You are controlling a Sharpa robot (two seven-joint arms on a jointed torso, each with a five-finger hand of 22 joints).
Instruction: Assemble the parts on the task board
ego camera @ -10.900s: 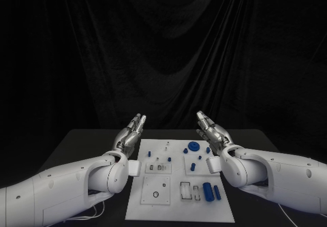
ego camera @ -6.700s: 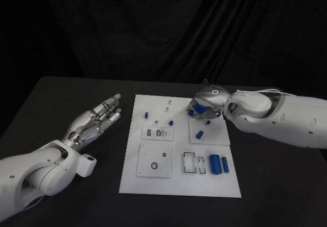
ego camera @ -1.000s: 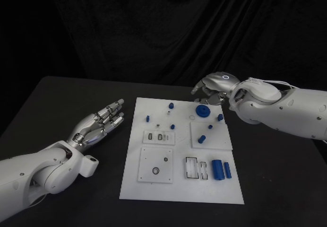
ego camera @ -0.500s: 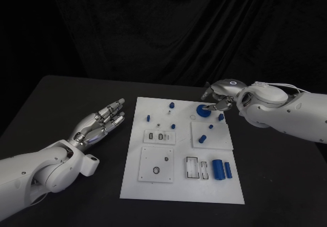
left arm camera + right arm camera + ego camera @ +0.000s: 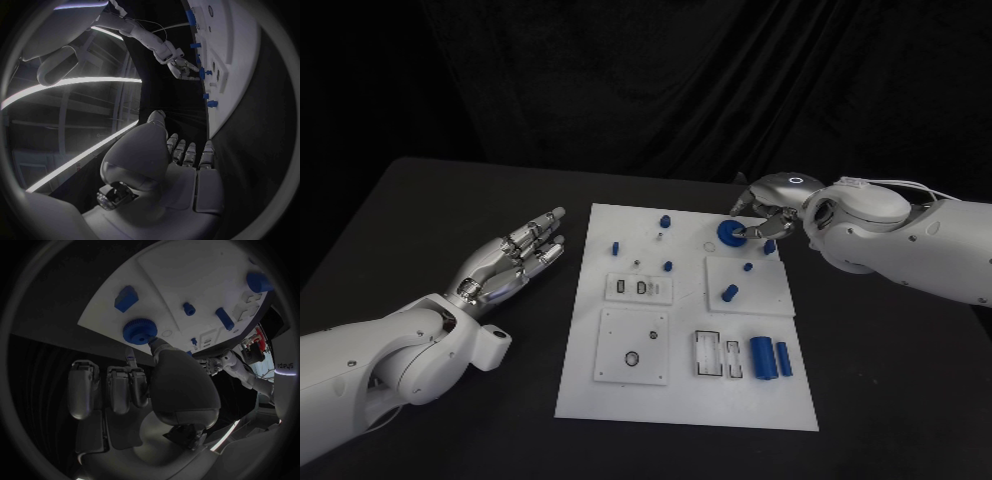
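The white flat task board (image 5: 682,395) lies in the middle of the black table (image 5: 401,230), and small blue plastic parts sit all over it. The one I am busy with is the round blue knob with a bumpy edge (image 5: 730,233), which sits near the far right corner of the board.

My right hand (image 5: 769,212) is right at that knob. In my right wrist view, one fingertip (image 5: 157,346) touches the knob's edge (image 5: 140,331), and my other fingers hang back, away from it. I cannot tell if I truly have hold of the knob or am only touching it.

My left hand (image 5: 514,258) hovers on its side beside the board's left edge, with its fingers spread and nothing in it.

Here is what I think could go wrong. If I push with just that one fingertip, the knob could slide or tip and not go where it belongs. A small blue block (image 5: 126,298) sits close by, near the board's edge, and my other fingers could bump it off. Pushing too hard could also shift the whole board, because my left hand is not holding it down.
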